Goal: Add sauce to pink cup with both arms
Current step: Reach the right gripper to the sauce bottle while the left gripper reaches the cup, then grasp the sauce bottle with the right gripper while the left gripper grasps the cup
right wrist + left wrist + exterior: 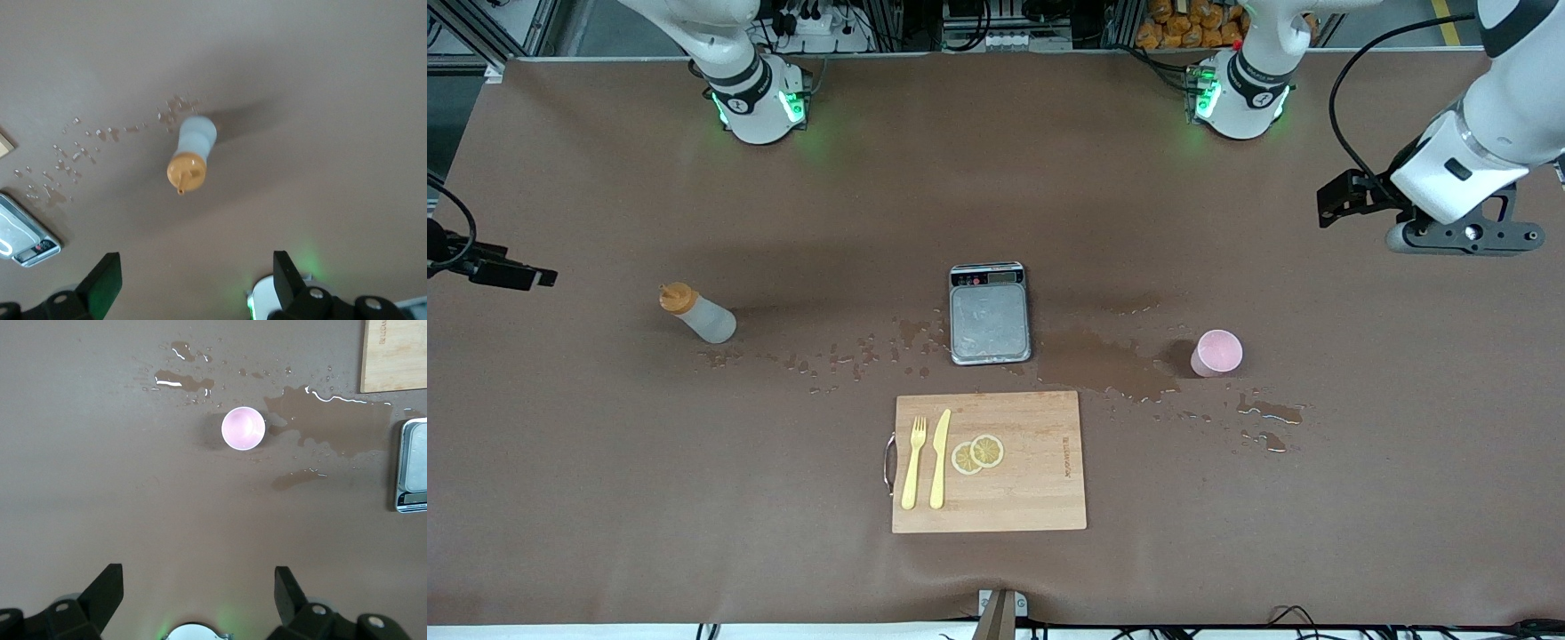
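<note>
The sauce bottle (698,316), whitish with an orange cap, stands on the table toward the right arm's end; it also shows in the right wrist view (190,153). The pink cup (1216,353) stands upright toward the left arm's end and looks empty in the left wrist view (243,429). My left gripper (1347,200) hangs high over the table's left-arm end, open and empty (199,593). My right gripper (507,271) hangs high at the right-arm end, open and empty (197,280). Neither touches anything.
A grey scale (989,313) sits mid-table between bottle and cup. A wooden cutting board (1032,498) lies nearer the front camera, with a yellow fork (913,462), a knife (940,458) and lemon slices (978,453). A wet puddle (1112,364) and droplets (836,356) spread around the scale.
</note>
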You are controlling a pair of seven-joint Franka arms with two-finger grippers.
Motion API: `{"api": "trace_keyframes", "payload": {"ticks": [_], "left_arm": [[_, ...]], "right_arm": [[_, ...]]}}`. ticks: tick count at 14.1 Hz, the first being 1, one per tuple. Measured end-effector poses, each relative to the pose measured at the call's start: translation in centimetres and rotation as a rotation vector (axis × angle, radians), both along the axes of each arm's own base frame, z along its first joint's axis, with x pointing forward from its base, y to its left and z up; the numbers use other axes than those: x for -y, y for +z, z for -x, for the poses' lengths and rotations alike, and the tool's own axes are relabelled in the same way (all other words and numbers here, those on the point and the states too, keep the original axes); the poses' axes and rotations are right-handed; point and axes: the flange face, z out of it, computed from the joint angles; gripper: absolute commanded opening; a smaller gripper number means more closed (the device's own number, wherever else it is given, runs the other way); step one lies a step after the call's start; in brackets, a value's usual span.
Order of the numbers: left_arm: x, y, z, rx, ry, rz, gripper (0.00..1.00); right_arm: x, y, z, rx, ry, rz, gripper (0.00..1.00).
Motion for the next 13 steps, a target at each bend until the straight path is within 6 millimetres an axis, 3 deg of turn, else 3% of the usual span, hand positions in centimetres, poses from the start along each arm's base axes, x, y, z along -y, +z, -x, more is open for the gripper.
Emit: {"api": "trace_keyframes", "payload": {"ticks": [5,10,13], "left_arm": [[-1.2,-5.5,-1.9,-0.105,0.066,0.001,1.00],[-2.9,-10.0,-4.8,-0.109,0.123,0.008,1.00],[-3.9,-12.6,-5.6,-0.080,0.166,0.012,1.00]], "right_arm": [[3.9,-4.1,0.0,-0.064,-0.112,-0.095,1.00],[4.7,-6.8,-0.5,-0.120,-0.192,-0.102,1.00],[6.8,-10.2,-0.6,-0.161,-0.264,-0.173,1.00]]}}
